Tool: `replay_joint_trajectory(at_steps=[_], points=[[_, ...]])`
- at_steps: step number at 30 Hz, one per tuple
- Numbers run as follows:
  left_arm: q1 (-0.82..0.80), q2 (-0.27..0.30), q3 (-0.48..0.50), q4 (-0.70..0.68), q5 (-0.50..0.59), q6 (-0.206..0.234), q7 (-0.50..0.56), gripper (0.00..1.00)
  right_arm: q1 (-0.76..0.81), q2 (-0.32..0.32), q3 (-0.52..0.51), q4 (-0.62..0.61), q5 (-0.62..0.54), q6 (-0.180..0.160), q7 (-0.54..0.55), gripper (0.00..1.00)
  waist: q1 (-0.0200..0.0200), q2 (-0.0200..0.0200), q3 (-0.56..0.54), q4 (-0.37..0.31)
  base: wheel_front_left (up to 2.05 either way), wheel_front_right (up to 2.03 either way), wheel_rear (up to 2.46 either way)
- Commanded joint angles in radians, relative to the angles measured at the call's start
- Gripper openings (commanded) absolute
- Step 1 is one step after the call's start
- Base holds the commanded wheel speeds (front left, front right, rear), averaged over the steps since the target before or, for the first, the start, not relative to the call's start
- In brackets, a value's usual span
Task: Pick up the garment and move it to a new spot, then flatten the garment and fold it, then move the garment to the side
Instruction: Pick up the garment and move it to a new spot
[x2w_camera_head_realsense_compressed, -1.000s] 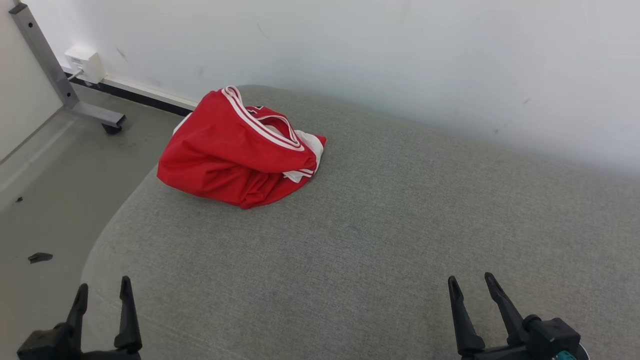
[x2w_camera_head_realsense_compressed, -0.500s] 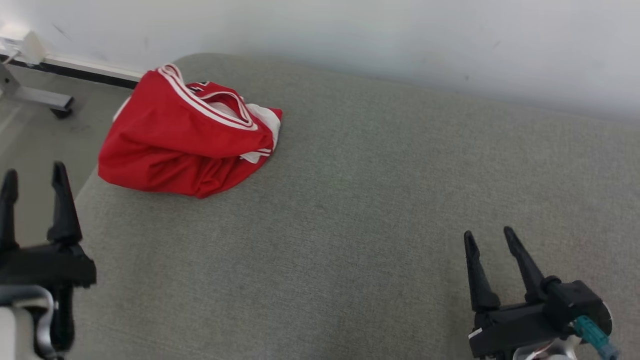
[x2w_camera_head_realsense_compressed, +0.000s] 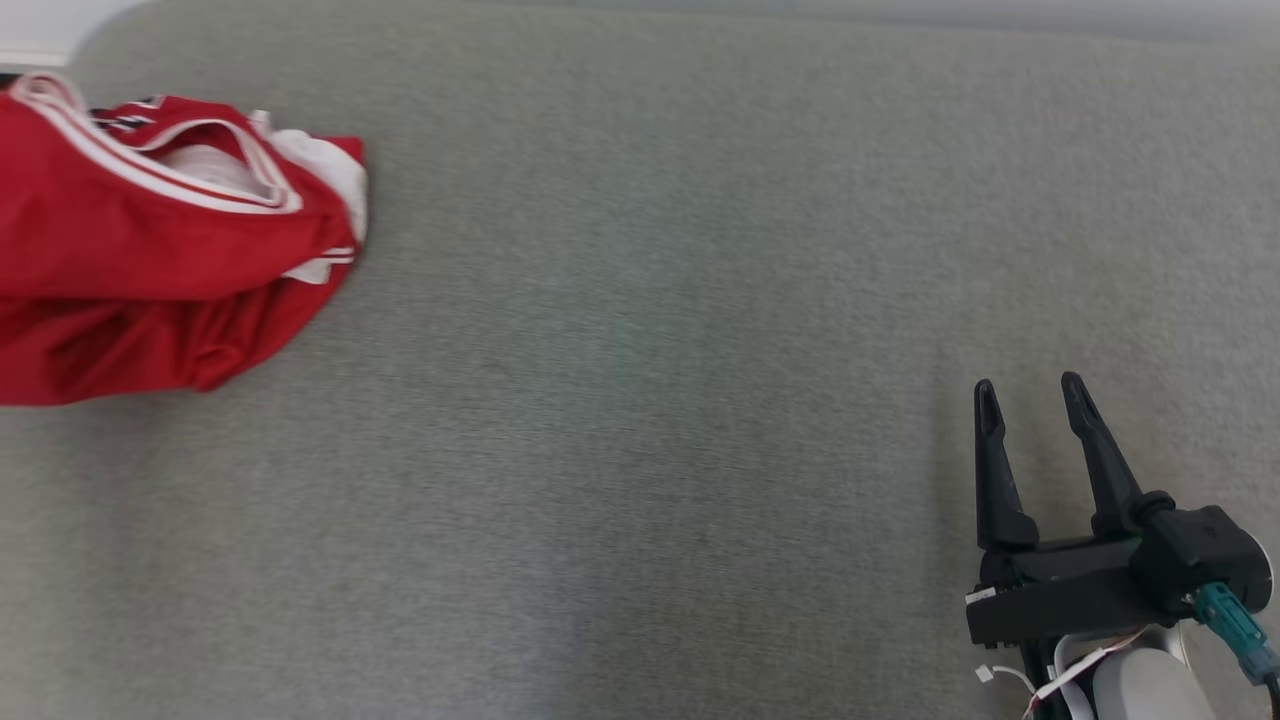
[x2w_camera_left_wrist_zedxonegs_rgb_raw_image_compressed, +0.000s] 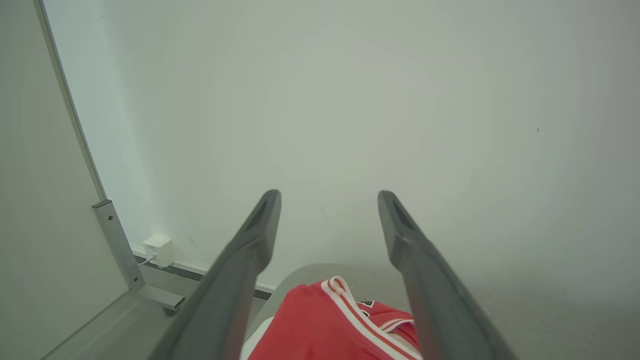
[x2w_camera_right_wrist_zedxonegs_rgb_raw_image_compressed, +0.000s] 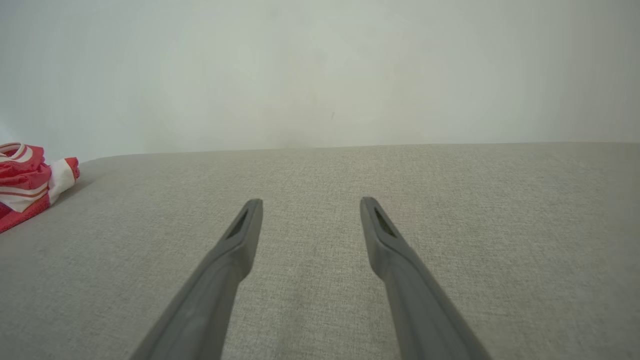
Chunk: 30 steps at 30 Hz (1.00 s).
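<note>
While it gapes, right end effector apparently hovers.

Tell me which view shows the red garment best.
Head view: it shows most of the red garment, crumpled on the grey surface, cropped only at left. Left wrist view catches its top at the bottom edge; right wrist view, a corner at far left.
</note>
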Motion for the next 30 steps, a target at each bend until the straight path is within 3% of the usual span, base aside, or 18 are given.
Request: replay_joint_trajectory(at_steps=[1,8,16,25,26,27,28,30], points=[[-0.022,0.008,-0.002,0.013,-0.006,-0.003,0.006,1.0,-0.013,0.001,-0.002,0.001,-0.003,-0.002,-0.006,1.0,-0.0004,-0.0002,0.092,-0.093,0.0,0.0,0.0],[-0.109,0.055,-0.043,0.17,-0.031,-0.017,0.099,1.0,-0.041,0.003,-0.006,0.017,-0.012,-0.002,-0.021,1.0,-0.0004,-0.0002,0.112,-0.125,0.0,0.0,0.0],[-0.162,0.095,-0.087,0.397,-0.053,-0.024,0.276,1.0,-0.06,0.004,0.002,0.024,-0.016,-0.002,-0.031,1.0,-0.0004,-0.0002,0.124,-0.152,0.0,0.0,0.0],[-0.193,0.074,-0.127,0.559,-0.098,-0.03,0.372,1.0,-0.059,0.004,0.004,0.034,-0.017,-0.002,-0.038,1.0,-0.0004,-0.0002,0.127,-0.17,0.0,0.0,0.0],[-0.192,0.07,-0.13,0.572,-0.099,-0.028,0.374,0.62,-0.059,0.004,0.002,0.035,-0.018,-0.002,-0.038,1.0,-0.0004,-0.0002,0.126,-0.17,0.0,0.0,0.0],[-0.191,0.067,-0.134,0.583,-0.095,-0.027,0.372,0.16,-0.059,0.004,0.001,0.036,-0.02,-0.002,-0.039,1.0,-0.0004,-0.0002,0.123,-0.17,0.0,0.0,0.0],[-0.191,0.066,-0.138,0.593,-0.092,-0.027,0.366,0.0,-0.057,0.004,0.002,0.038,-0.022,-0.002,-0.039,1.0,-0.0004,-0.0002,0.119,-0.169,0.0,0.0,0.0],[-0.192,0.067,-0.144,0.607,-0.084,-0.027,0.348,0.0,-0.053,0.004,0.001,0.041,-0.023,-0.002,-0.039,1.0,-0.0004,-0.0002,0.108,-0.168,0.0,0.0,0.0]])
